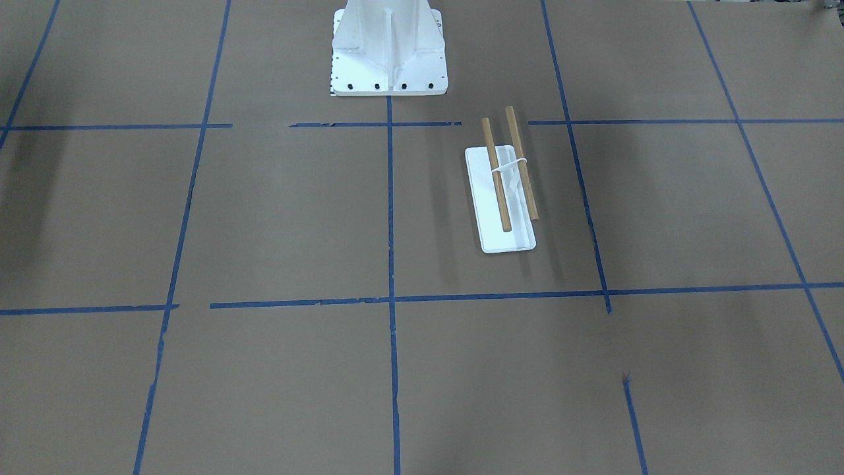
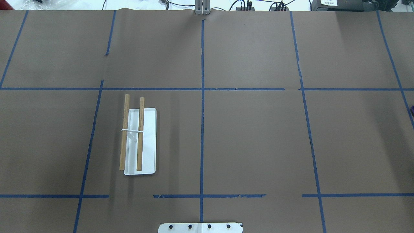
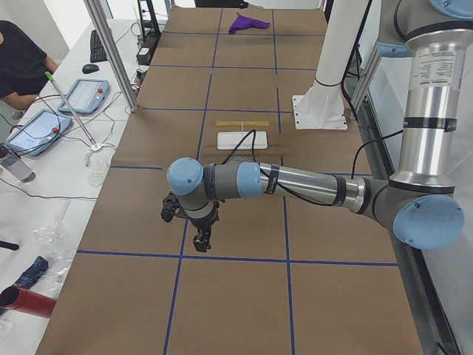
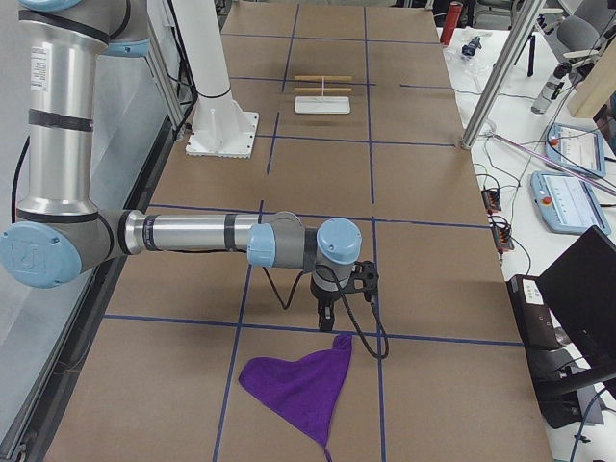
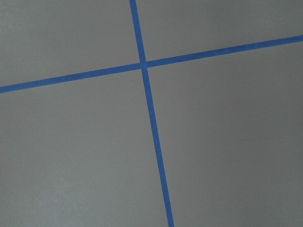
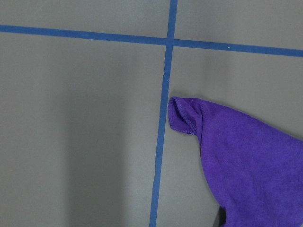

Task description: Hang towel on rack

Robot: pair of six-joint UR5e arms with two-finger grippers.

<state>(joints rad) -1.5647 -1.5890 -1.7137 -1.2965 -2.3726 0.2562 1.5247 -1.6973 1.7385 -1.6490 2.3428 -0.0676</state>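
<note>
The rack is a white base bearing two wooden rods, left of the table's middle; it also shows in the front view and small in both side views. The purple towel lies crumpled on the table at its right end, with one corner in the right wrist view. My right gripper hangs just above the towel's near corner; it is open. My left gripper hangs over bare table at the left end, far from the rack; it is open.
The robot's white pedestal stands at the table's near edge. Blue tape lines grid the brown table. A metal post and tablets stand on the operators' side, where a person sits.
</note>
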